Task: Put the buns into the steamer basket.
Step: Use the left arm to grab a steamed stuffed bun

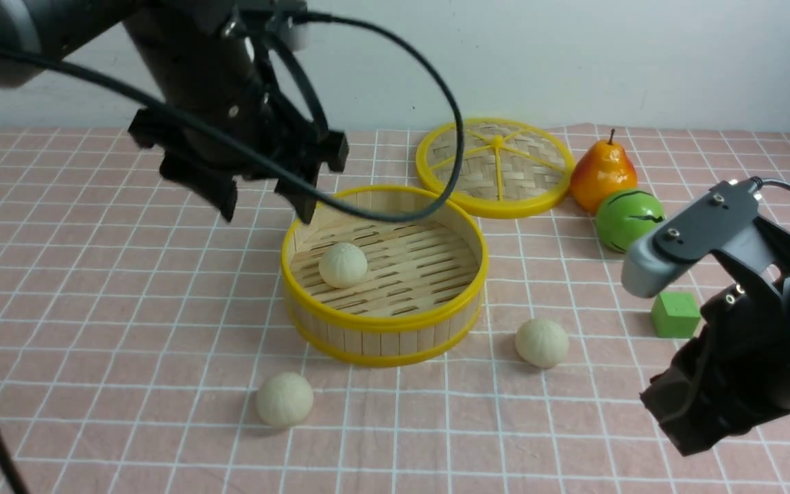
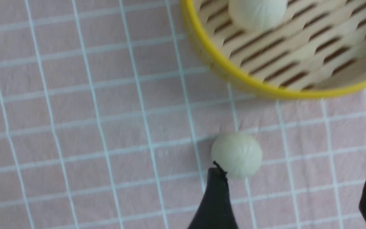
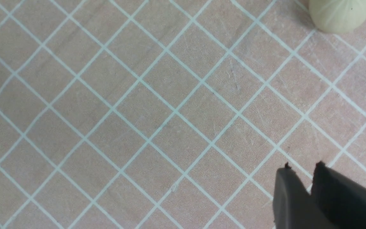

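Front view, clock face centred on the steamer basket, 12 pointing away from the robot. Basket: round, deep, pale bamboo-slat wall, smooth yellow rims, slotted floor. First bun, cream-white and rounded, sits on the floor at 9 o'clock, inside the wall. Second bun, matt, on the tiled-pattern surface outside at 7 o'clock; third bun outside at 4 o'clock.

Left gripper: black, angular, at 10 o'clock; fingers spread wide, nothing held. Right gripper: dark fingertips slightly parted, nothing between them; in the front view it lies toward 4 o'clock, beyond the third bun.

Also noted: woven disc, yellow rim and spokes, between 1 and 2; glossy orange pear at 2; green fruit with dark stripes, near 3; small green block, flat-faced, just past 3.
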`<state>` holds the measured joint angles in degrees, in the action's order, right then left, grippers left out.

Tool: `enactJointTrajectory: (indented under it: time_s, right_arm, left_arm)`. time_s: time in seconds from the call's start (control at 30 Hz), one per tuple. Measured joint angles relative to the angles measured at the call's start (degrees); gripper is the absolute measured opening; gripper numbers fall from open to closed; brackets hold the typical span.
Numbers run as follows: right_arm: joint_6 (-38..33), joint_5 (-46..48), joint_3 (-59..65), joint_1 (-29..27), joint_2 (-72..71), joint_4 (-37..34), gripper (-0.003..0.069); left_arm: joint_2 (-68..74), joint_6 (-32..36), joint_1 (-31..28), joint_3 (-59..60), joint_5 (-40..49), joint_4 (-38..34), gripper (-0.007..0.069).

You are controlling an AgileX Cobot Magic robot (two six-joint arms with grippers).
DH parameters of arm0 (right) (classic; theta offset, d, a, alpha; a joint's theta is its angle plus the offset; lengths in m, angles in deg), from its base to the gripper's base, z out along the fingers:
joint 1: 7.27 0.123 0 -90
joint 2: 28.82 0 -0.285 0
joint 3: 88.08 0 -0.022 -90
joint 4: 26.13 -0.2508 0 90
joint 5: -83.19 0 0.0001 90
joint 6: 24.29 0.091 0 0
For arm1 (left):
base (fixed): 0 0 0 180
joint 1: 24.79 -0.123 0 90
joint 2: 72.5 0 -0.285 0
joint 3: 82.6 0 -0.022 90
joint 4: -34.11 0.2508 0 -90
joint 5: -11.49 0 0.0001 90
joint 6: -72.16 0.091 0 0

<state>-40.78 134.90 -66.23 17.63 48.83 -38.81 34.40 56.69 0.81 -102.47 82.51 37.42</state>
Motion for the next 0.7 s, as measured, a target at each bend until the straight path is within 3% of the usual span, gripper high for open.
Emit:
enactJointTrajectory:
  time_s: [0.1,0.3,0.5,0.7]
  right_arm:
    - [0.00,0.00,0.00,0.00,0.00,0.00,0.0115]
    - [0.00,0.00,0.00,0.00,0.00,0.00,0.0115]
    - [0.00,-0.25,0.00,0.00,0.00,0.00,0.0115]
    - [0.00,-0.43,0.00,0.00,0.00,0.00,0.0118]
  left_arm:
    - [-2.74,-1.22,0.00,10.27,-2.64,-0.55,0.0552]
    - [-2.89,-2.50,0.00,26.49,-19.35,-4.22,0.0552]
    - [1.61,-2.66,0.00,29.62,-28.49,-4.85,0.0552]
    - [6.45,-2.66,0.00,29.66,-30.50,-4.66,0.0510]
